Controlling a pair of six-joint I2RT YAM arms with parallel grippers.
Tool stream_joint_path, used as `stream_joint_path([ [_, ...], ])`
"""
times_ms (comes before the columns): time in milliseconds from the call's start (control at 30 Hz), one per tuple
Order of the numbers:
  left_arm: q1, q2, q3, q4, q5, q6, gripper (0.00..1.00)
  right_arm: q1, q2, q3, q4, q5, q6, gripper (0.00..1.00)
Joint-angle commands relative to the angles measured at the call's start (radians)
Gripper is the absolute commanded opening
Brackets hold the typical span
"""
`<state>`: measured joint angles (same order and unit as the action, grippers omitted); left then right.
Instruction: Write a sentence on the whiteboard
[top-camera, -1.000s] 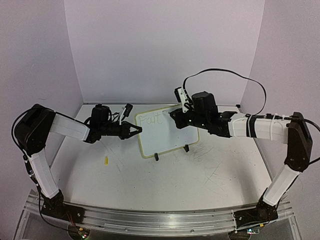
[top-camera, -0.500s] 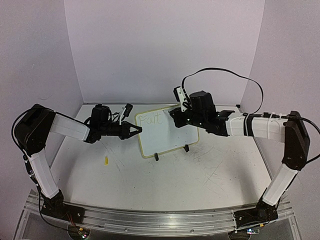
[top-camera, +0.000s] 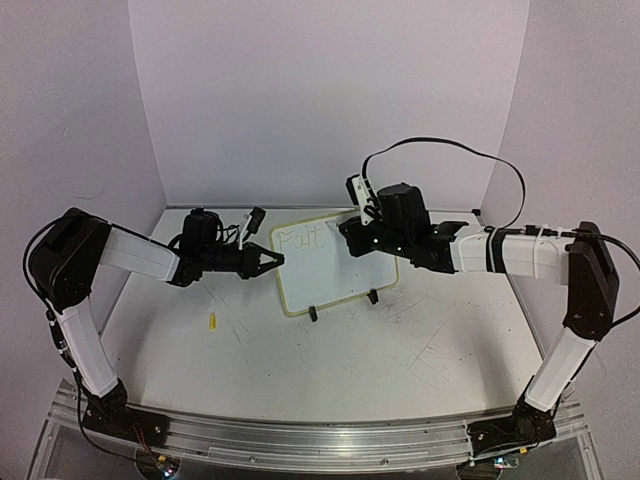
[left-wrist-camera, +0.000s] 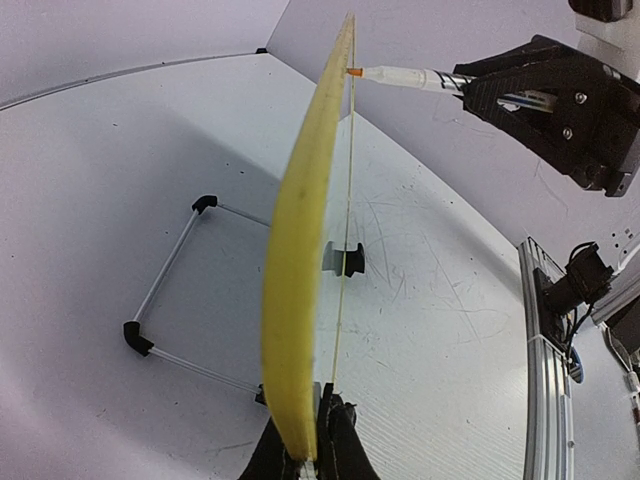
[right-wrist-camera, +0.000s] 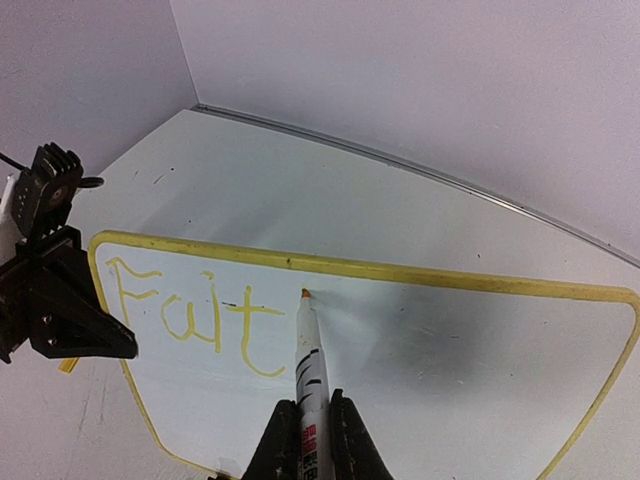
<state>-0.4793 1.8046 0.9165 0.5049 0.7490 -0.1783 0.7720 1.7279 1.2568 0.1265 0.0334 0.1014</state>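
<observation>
I am partway through the writing step. My left pincer (left-wrist-camera: 305, 462) is clamped tight on the yellow rim of the whiteboard (top-camera: 330, 262), steadying it on edge; my right pincer (right-wrist-camera: 308, 420) is closed on a marker (right-wrist-camera: 308, 360), whose orange tip appears to touch the board face just right of the last stroke and close under the top rim. The whiteboard stands tilted back near the middle of the table (top-camera: 380, 350), toward the far wall, on its black clip feet (left-wrist-camera: 345, 258) and wire stand (left-wrist-camera: 170, 290); the yellow letters (right-wrist-camera: 190, 315) read roughly "Fait", so I judge the sentence barely begun.

The next move calls for a new letter to the right of these, with light, even pressure so the board does not rock back; the left hold must not slip.

A small yellow piece (top-camera: 213, 321), perhaps a cap, lies on the table well apart from the board; nothing blocks the blank white area to the right; the top rim sits near the tip and could catch a high stroke.
</observation>
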Motion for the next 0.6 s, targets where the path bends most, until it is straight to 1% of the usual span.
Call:
stream_joint_path([
  [0,0.007,-0.011,0.015,-0.077,-0.108,0.080,0.00,0.001,-0.006,0.003,-0.011,0.011,0.005,0.00],
  [567,0.007,-0.011,0.020,-0.078,-0.103,0.079,0.00,0.010,-0.024,-0.060,-0.025,-0.016,0.037,0.00],
])
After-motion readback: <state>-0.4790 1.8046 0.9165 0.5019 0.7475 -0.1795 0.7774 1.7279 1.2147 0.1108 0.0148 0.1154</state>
